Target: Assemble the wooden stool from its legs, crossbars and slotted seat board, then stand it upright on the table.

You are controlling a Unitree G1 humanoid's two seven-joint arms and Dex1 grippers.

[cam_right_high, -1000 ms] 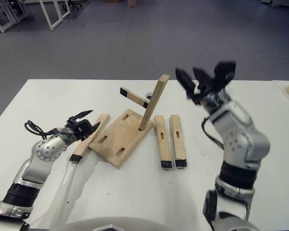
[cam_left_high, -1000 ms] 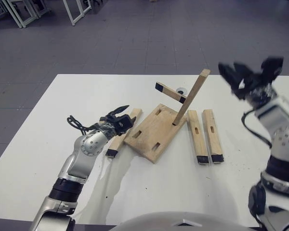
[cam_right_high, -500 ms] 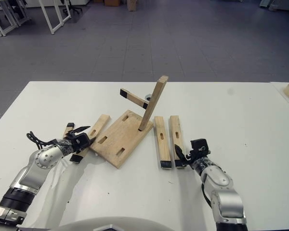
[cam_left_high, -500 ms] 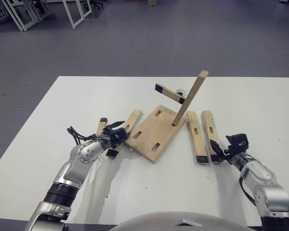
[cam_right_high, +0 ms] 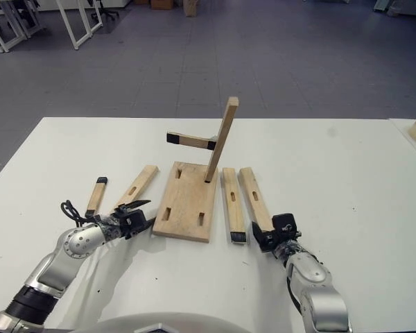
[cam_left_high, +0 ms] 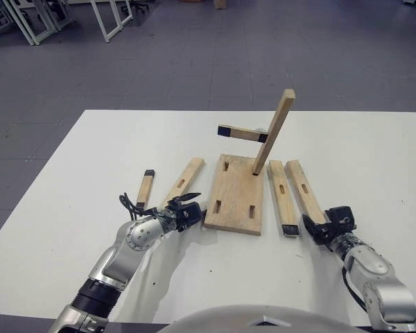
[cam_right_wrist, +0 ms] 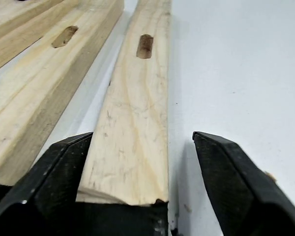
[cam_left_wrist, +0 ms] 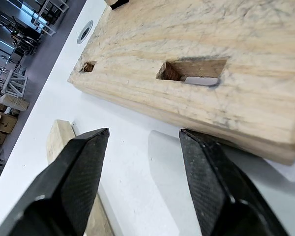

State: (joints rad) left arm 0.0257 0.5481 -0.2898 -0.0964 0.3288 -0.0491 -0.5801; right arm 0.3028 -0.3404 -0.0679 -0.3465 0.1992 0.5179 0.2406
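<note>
Right of the seat board [cam_left_high: 236,198], the right claw [cam_left_high: 324,223] is straddling, wide open, the near end of the outer loose leg [cam_left_high: 305,194]; leg-fitting is under way, and closing on it seems next. At the board's near-left corner the left claw [cam_left_wrist: 143,132] is moving, half open and empty.

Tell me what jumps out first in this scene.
A single leg stands tilted in a slot at the far edge of the flat seat board, with a crossbar jutting from it toward the robot's left. The right gripper is open astride the near end of the rightmost loose leg. The left gripper, also open, is moving at the board's near left corner.
</note>
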